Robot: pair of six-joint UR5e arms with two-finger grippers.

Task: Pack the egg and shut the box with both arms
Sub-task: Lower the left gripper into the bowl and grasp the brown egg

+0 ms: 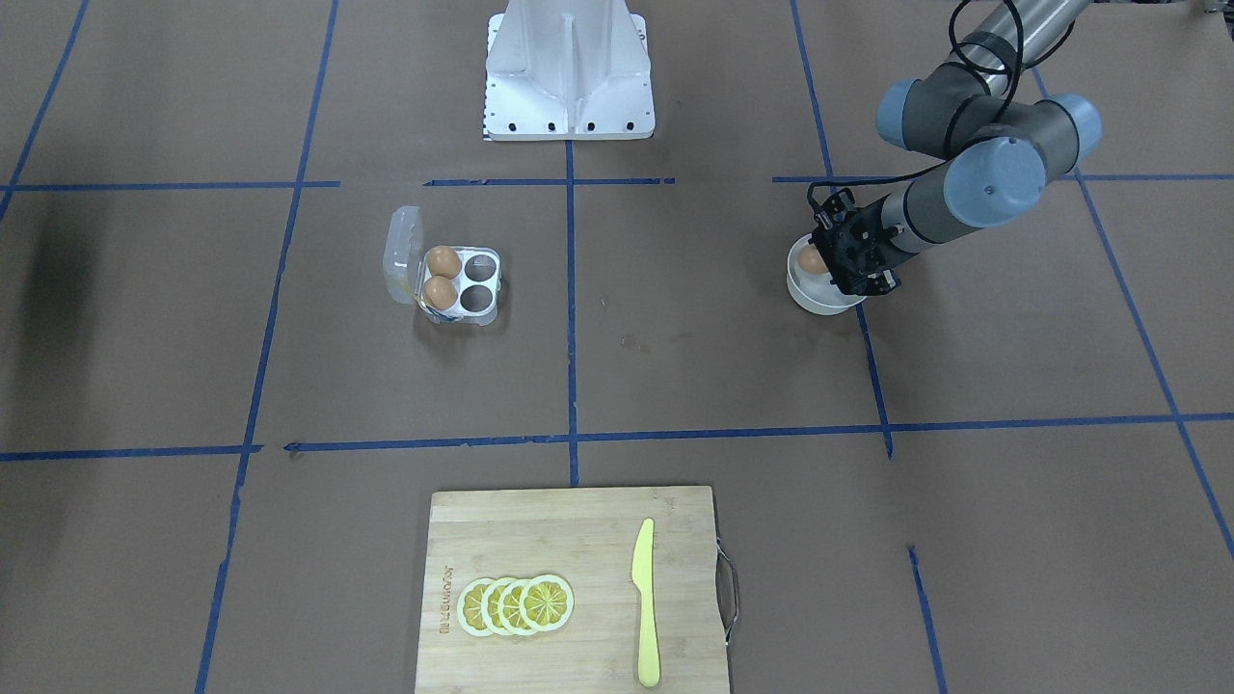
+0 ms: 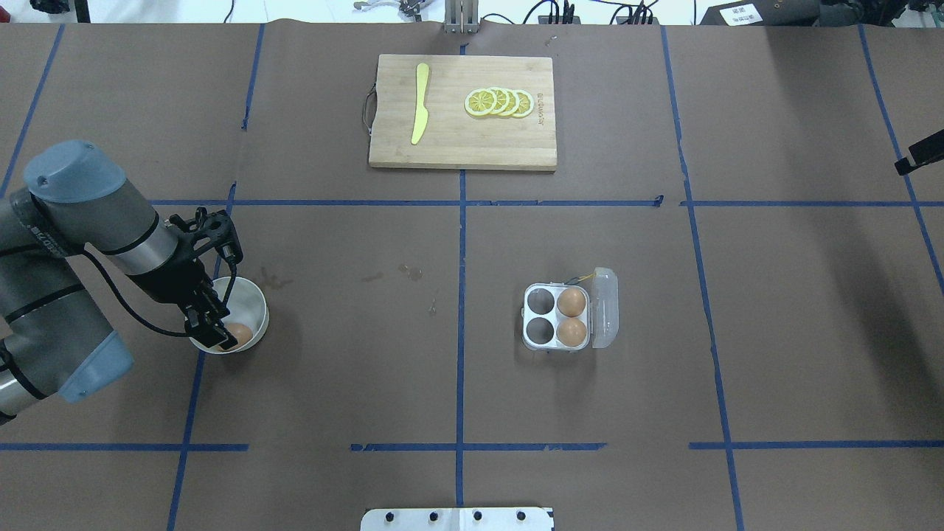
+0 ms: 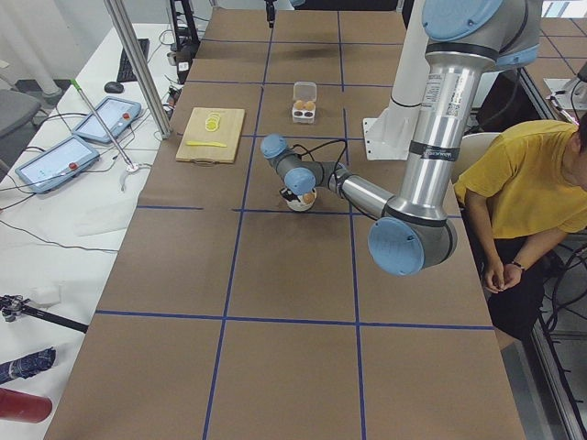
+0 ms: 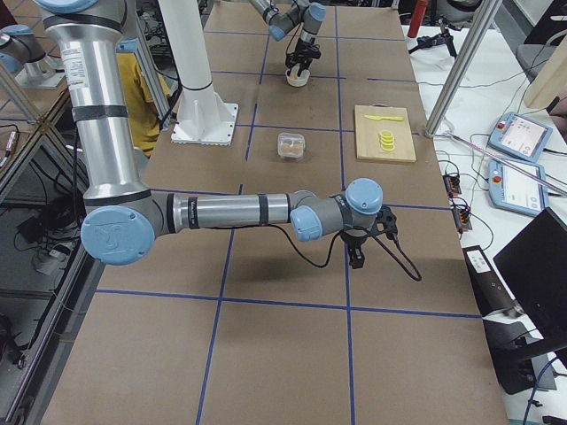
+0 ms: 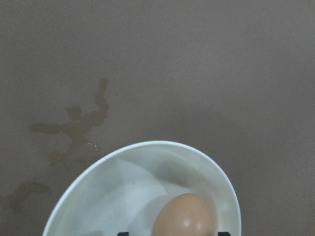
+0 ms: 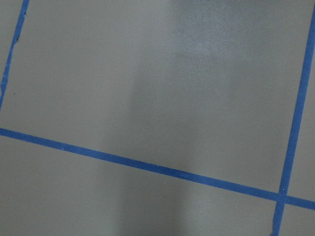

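Observation:
A tan-brown egg [image 2: 240, 335] lies in a round white bowl [image 2: 254, 295] at the table's left. My left gripper [image 2: 221, 333] reaches down into the bowl. In the left wrist view its fingertips [image 5: 123, 233] stand either side of the egg [image 5: 183, 216] with gaps, so it is open. The clear box [image 2: 557, 317] sits right of centre with its lid open. Two eggs [image 2: 571, 302] fill the cups by the lid and the other two cups are bare. My right gripper [image 4: 355, 258] hovers over bare table at the far right end. I cannot tell whether it is open or shut.
A wooden cutting board [image 2: 531, 147] with lemon slices [image 2: 500, 102] and a yellow knife [image 2: 421, 103] lies at the far middle edge. The white pedestal [image 1: 569, 77] stands at the robot's side. A person in yellow [image 3: 523, 183] sits beside the table.

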